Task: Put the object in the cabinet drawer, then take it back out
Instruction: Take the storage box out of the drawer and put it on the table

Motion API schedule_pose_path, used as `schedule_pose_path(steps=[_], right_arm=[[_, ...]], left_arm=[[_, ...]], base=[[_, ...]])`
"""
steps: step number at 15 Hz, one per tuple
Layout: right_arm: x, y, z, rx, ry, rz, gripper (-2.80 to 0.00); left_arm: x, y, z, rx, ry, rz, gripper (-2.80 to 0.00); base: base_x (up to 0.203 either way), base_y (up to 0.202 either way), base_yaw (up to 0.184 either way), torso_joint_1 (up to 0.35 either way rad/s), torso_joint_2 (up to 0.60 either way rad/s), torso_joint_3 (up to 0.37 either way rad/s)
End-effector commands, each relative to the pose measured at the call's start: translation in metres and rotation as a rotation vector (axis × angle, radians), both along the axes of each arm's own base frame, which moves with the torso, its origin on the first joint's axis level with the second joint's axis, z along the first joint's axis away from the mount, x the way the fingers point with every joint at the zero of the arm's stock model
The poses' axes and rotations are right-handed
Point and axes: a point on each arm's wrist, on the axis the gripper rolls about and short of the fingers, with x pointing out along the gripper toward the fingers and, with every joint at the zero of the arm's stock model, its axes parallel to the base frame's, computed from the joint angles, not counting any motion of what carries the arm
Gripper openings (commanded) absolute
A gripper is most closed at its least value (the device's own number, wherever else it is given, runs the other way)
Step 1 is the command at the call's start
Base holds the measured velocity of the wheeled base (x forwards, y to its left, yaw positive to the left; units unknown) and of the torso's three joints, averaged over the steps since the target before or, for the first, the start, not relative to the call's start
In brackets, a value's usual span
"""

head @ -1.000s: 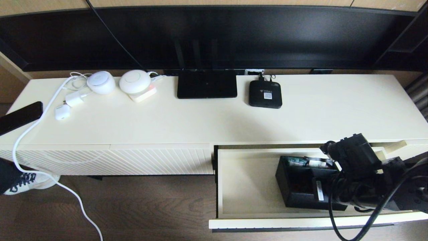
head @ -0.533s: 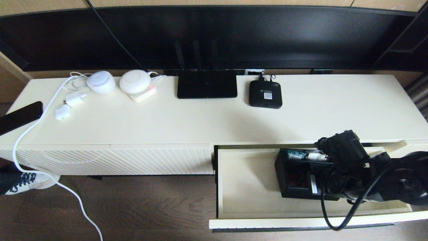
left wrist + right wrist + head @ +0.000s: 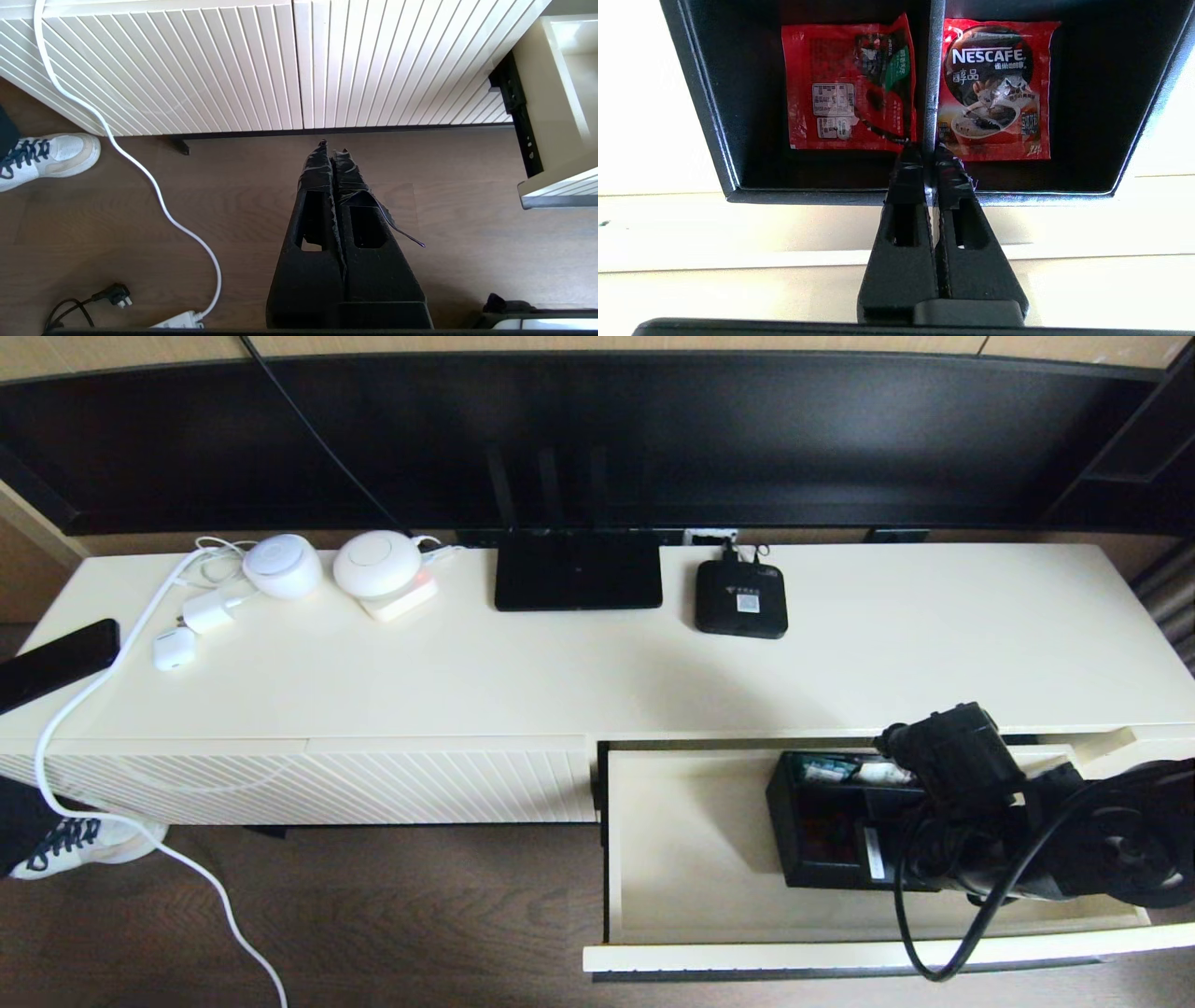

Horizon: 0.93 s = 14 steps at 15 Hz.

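Note:
The cabinet drawer [image 3: 691, 859] stands pulled out at the lower right, its cream interior showing; its side also shows in the left wrist view [image 3: 551, 116]. The black organizer box [image 3: 822, 821] is inside it toward the right, partly hidden by my right arm [image 3: 971, 775]. In the right wrist view my right gripper [image 3: 928, 151] is shut on the box's centre divider [image 3: 933, 70], with a red packet [image 3: 850, 84] in each compartment beside it. Whether the box rests on the drawer floor I cannot tell. My left gripper [image 3: 331, 147] hangs shut and empty above the wooden floor.
On the cabinet top sit a flat black router [image 3: 577, 569], a small black set-top box [image 3: 741, 599], white round devices [image 3: 377, 563] and a charger with a white cable [image 3: 93, 691]. A closed ribbed front [image 3: 373, 784] is left of the drawer. A shoe [image 3: 65, 845] stands on the floor.
My right gripper and the organizer box it holds have shifted toward the back of the drawer and slightly left. Over the last half second they have barely moved.

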Motion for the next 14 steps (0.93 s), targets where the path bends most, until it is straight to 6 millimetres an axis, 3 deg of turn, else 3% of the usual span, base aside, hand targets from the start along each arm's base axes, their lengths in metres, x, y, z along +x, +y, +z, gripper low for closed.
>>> schedule_pose_path(steps=[1, 2, 8, 14], right_arm=[[-0.001, 0.000, 0.001, 0.002, -0.013, -0.004, -2.80], [0.000, 0.000, 0.000, -0.009, -0.022, -0.014, 0.00], [0.000, -0.001, 0.004, -0.031, -0.047, -0.015, 0.00], [0.011, -0.001, -0.007, -0.022, -0.040, -0.029, 0.00]], left_arm=[[0.000, 0.000, 0.000, 0.000, 0.001, 0.000, -2.80], [0.000, 0.000, 0.000, 0.000, 0.000, 0.000, -2.80], [0.000, 0.000, 0.000, 0.000, -0.001, 0.000, -2.80], [0.000, 0.000, 0.000, 0.000, 0.000, 0.000, -2.80]], base=[[0.000, 0.000, 0.000, 0.000, 0.00, 0.000], [0.000, 0.000, 0.000, 0.000, 0.00, 0.000], [0.000, 0.000, 0.000, 0.000, 0.00, 0.000], [0.000, 0.000, 0.000, 0.000, 0.00, 0.000]])
